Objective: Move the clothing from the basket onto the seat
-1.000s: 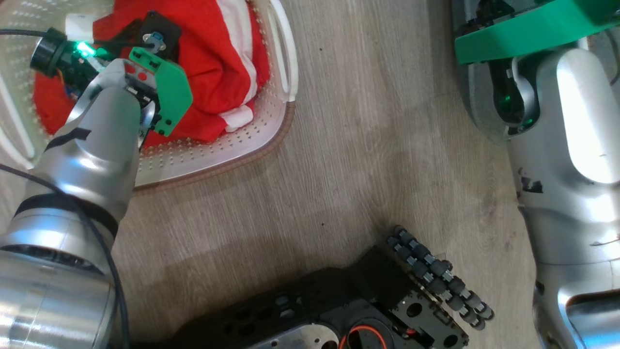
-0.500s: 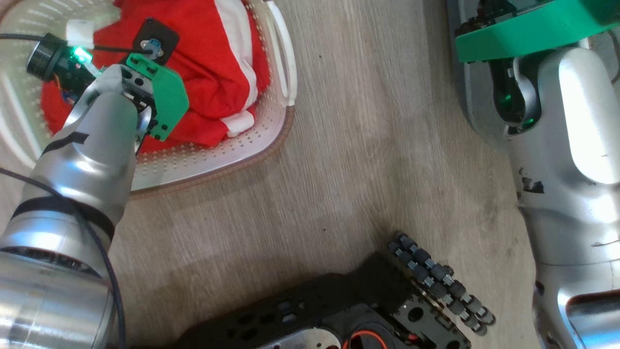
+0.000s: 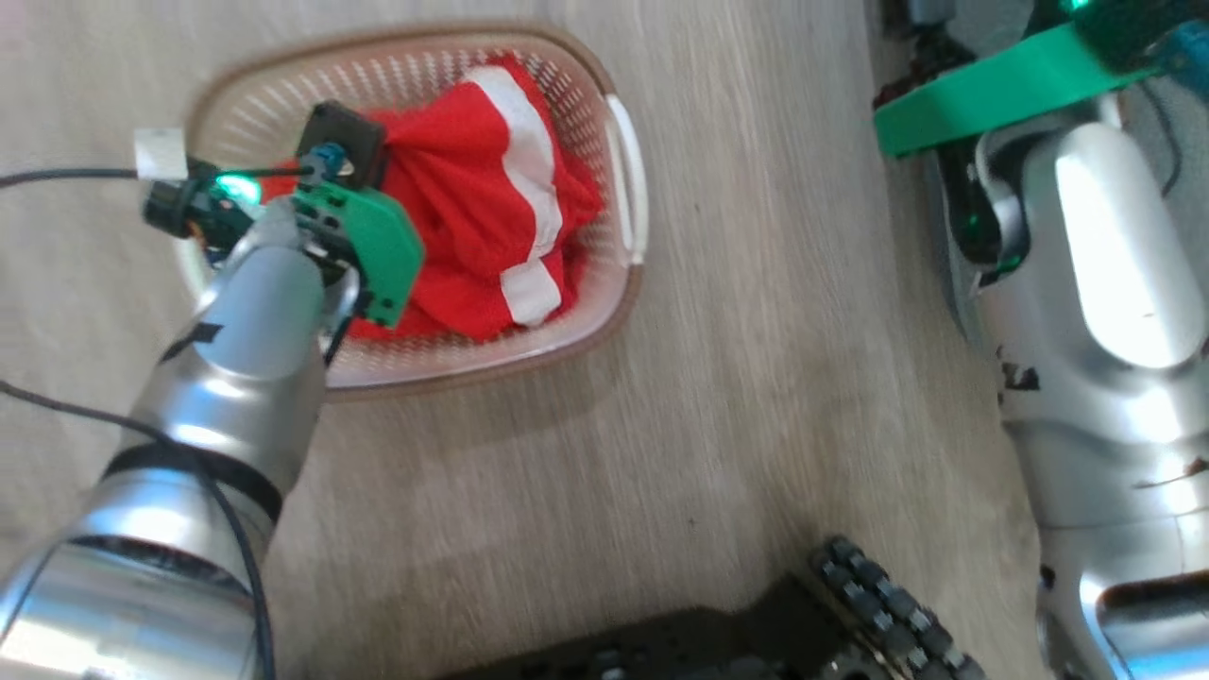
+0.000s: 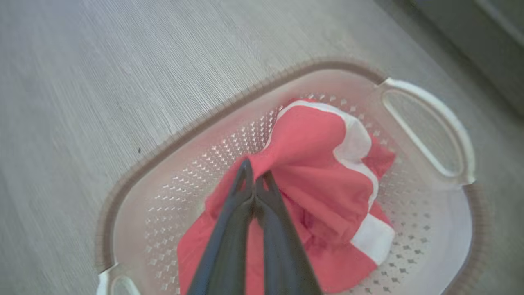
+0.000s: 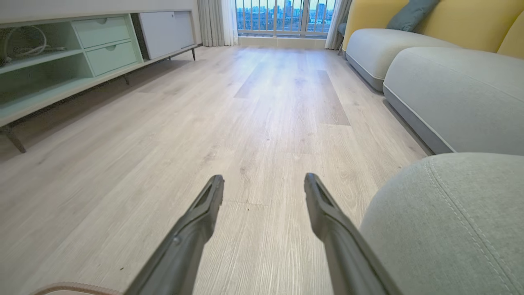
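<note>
My left hand [image 4: 254, 180] has closed on the clothing [image 4: 323, 164], which now tents up inside the basket [image 3: 491, 374] at eleven o'clock; the lift has begun. My right hand [image 5: 264, 186] waits wide by the seat [image 5: 450, 217].

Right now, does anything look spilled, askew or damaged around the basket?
Nothing stands out. The clothing lies bunched inside the basket, none over the rim, and the left gripper is shut on a fold of it. The right gripper is open beside the seat.
</note>
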### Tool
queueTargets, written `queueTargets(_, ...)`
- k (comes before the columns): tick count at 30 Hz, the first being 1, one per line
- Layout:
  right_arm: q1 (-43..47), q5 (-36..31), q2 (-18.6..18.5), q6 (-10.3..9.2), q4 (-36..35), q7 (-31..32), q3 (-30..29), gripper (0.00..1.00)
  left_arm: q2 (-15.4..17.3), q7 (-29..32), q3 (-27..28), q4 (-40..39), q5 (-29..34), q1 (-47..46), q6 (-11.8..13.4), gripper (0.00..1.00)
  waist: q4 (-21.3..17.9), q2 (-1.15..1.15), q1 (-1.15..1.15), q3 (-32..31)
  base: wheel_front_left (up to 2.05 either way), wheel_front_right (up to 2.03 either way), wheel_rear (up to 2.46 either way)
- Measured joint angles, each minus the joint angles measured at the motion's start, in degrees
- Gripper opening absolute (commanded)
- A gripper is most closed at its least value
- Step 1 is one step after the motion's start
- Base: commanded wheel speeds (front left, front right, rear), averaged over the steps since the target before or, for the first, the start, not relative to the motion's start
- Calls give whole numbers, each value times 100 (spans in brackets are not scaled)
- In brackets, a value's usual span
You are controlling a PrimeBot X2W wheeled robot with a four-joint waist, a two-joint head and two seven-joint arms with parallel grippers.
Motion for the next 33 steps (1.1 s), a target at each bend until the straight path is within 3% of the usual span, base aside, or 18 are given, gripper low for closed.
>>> queueTargets(13, 678, 10, -157, 0, 510, 0, -9, 100, -166, -5, 113, -1004, -443, 889, -114, 0, 598, 0, 0, -1334, 0, 0, 0)
queueTargets(27, 1645, 234, -243, 0, 787, 0, -38, 100, -188, -7, -621, -2315, -1232, 1276, -229, 0, 1084, 0, 0, -2747, 0, 0, 0)
queueTargets(33, 1889, 301, -269, 0, 838, 0, -25, 100, -189, -8, -834, -3091, -1637, 1257, -62, 0, 1174, 0, 0, -3059, 0, 0, 0)
